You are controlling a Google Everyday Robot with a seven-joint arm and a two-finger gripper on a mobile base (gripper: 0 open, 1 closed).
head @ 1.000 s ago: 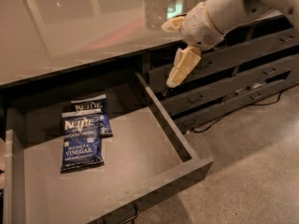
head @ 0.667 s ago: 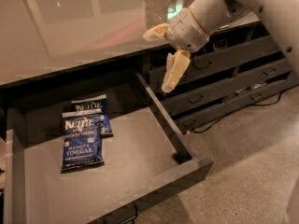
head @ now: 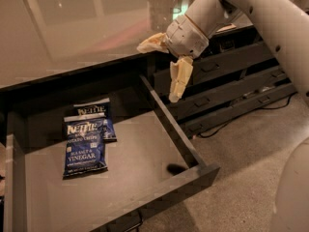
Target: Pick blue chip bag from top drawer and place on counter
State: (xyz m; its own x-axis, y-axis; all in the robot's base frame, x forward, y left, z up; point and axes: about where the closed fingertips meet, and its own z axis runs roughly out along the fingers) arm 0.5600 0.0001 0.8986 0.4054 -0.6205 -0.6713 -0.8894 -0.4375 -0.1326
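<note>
**Moved: gripper (head: pixel 157 72) nearer top drawer (head: pixel 170 125)**

Since approx 1 s ago it slid away from the stacked drawers (head: pixel 227 79). It now hangs above the top drawer's back corner, by the counter (head: pixel 72 33) edge, fingers spread wide w/ nothing held. Blue chip bag (head: pixel 84 148) lies flat on the top drawer's floor toward the back wall, reading "Kettle", "Sea Salt & Vinegar". 2nd Kettle bag (head: pixel 99 114) sits partly under it.

**One high view, angled down**

The scene is seen from a single camera set above and in front of the drawer (head: pixel 140 153), tilted down toward the counter (head: pixel 72 33). The drawer is framed closely. The gripper (head: pixel 157 73) is caught at upper centre, over the drawer's right wall, and the arm (head: pixel 270 18) is cut off at right.
</note>
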